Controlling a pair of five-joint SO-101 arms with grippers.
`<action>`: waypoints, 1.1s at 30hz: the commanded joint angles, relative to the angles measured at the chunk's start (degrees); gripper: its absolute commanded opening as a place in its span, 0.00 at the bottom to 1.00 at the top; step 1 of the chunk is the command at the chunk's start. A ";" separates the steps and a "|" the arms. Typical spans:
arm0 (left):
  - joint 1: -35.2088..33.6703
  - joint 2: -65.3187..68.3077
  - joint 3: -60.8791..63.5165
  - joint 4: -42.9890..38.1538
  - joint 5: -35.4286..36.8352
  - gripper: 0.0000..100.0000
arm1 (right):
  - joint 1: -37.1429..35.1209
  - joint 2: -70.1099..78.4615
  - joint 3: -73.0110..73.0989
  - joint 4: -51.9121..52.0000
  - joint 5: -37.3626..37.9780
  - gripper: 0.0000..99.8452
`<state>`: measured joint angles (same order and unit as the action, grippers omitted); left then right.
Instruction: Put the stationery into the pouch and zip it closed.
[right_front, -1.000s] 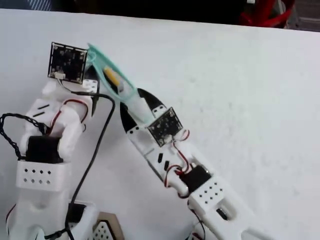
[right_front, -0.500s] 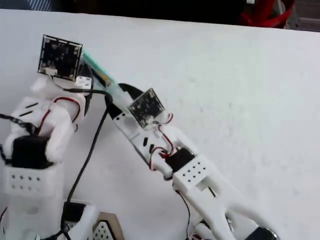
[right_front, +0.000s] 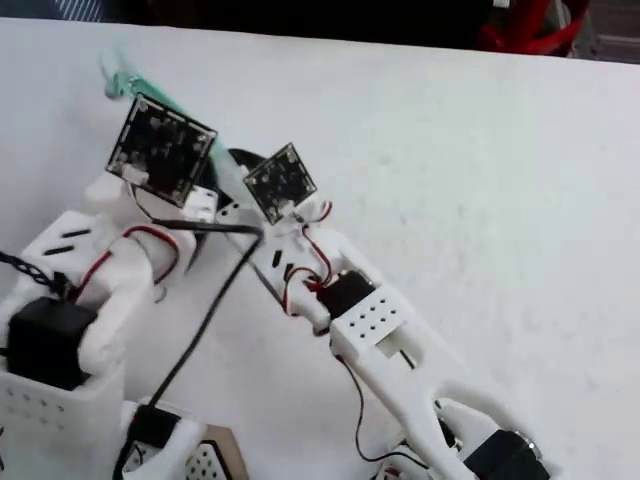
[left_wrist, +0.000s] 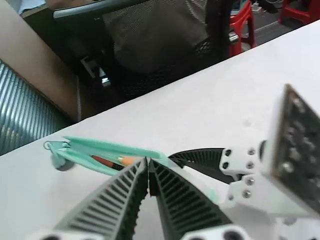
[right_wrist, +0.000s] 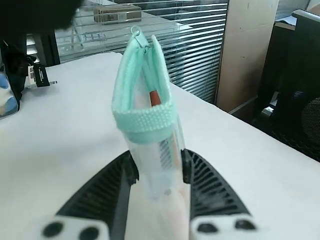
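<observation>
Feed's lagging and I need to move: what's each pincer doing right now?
Left pincer: shut, tips at the teal-edged clear plastic pouch; whether it grips cannot be told.
Right pincer: shut on that pouch.

The pouch (right_wrist: 147, 107) is trimmed in mint green over a clear body; an orange-red pen (right_wrist: 154, 97) is seen inside. The left gripper (left_wrist: 148, 163) and right gripper (right_wrist: 158, 162) are ribbed black. The surface (right_front: 480, 180) is white.

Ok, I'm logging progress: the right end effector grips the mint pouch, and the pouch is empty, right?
Not empty. The right end effector does grip the mint pouch, but an orange-red pen sits inside it, as the right wrist view shows.
</observation>
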<state>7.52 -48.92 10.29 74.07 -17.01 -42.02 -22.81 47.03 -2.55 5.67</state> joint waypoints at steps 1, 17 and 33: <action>-10.33 -0.22 -3.25 -1.58 -1.58 0.02 | 0.66 -0.13 0.62 0.57 -0.97 0.02; -27.30 22.81 4.31 -17.23 -10.02 0.21 | 1.01 -0.13 1.14 1.98 -0.88 0.02; -23.87 33.89 17.49 -39.74 4.40 0.22 | 2.59 -0.13 1.05 1.80 -0.88 0.02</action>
<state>-18.24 -14.90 26.11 39.96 -17.89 -40.00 -23.08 47.56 -1.76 5.67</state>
